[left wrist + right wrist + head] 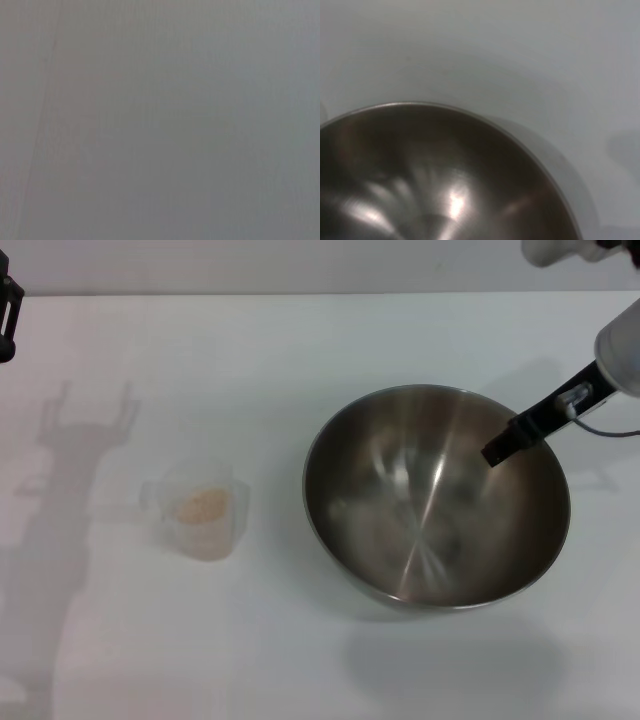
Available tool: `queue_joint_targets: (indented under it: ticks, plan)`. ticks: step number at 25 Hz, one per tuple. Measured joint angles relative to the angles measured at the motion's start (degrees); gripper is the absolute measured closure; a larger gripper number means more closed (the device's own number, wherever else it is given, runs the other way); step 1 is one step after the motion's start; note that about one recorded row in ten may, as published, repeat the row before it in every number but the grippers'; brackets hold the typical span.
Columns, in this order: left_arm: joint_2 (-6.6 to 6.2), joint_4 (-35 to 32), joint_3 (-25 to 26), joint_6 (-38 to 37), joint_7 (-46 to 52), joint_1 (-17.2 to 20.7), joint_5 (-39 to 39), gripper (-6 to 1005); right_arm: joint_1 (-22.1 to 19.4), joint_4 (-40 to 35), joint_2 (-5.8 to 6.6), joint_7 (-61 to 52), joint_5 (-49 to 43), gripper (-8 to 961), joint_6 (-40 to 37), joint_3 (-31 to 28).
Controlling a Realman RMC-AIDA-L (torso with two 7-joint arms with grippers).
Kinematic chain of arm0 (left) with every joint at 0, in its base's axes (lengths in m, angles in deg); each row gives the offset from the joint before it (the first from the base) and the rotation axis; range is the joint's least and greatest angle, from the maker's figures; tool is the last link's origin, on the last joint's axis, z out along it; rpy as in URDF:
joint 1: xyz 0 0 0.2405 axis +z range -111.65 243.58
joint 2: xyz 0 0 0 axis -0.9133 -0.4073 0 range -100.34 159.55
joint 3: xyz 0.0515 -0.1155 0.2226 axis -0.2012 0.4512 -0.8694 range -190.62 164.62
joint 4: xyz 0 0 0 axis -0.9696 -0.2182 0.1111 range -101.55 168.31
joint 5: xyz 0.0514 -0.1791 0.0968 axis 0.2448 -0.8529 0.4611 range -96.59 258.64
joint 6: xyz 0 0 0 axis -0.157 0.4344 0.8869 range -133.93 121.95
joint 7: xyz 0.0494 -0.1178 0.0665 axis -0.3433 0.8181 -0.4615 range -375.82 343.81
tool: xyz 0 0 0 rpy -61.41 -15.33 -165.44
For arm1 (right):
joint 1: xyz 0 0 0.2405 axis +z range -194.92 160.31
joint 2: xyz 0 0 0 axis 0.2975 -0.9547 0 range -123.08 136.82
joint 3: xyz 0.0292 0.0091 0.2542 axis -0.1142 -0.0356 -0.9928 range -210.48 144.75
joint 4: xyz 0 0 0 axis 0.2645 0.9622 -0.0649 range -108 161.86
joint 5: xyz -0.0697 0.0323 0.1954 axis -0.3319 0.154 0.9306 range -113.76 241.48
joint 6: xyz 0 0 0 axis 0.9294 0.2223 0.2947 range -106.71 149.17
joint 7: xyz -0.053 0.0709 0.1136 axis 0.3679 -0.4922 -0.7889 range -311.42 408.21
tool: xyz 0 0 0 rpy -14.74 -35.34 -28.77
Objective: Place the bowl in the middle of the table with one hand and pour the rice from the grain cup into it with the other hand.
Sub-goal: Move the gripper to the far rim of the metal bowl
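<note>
Bench [300,670] first, white and flat, filling the near edge of the head view and running right to the back. On it, right of centre, sits the bowl [437,496], big shiny steel, upright, nothing inside but reflections. The right wrist view looks straight down over its rim [420,104], brushed inside gleaming, white bench beyond it.

Over to the right arm: it comes in from the upper right, and the right claw [515,437] reaches down over the bowl's far right rim. One dark finger [530,425] shows, its tip inside the rim line. A second finger is not in sight, so how wide this claw stands, and whether it has the rim pinched, I cannot tell.

Left of the bowl, well apart from it, stands the cup [200,508], clear plastic, upright on the bench, nothing touching it. In it, the rice [203,505], a small pale beige heap.

Left claw [8,315]: just a dark sliver at the upper left edge, high and far from the cup, its shadow falling on the bench below. This claw stands open. The left wrist view gives only plain grey.
</note>
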Motion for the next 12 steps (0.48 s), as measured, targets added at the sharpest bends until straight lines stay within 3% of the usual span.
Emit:
queue_joint_targets:
  ticks: [5,12]
  plan:
    - [0.0,0.04,-0.01,0.0,0.0,0.01,-0.1,215,0.43,2.77,-0.16,1.23,0.02,342,-1.71,0.12]
    - [0.05,0.04,0.31,0.0,0.03,0.44,-0.15,215,0.57,3.37,-0.23,1.97,0.11,544,-2.38,0.15]
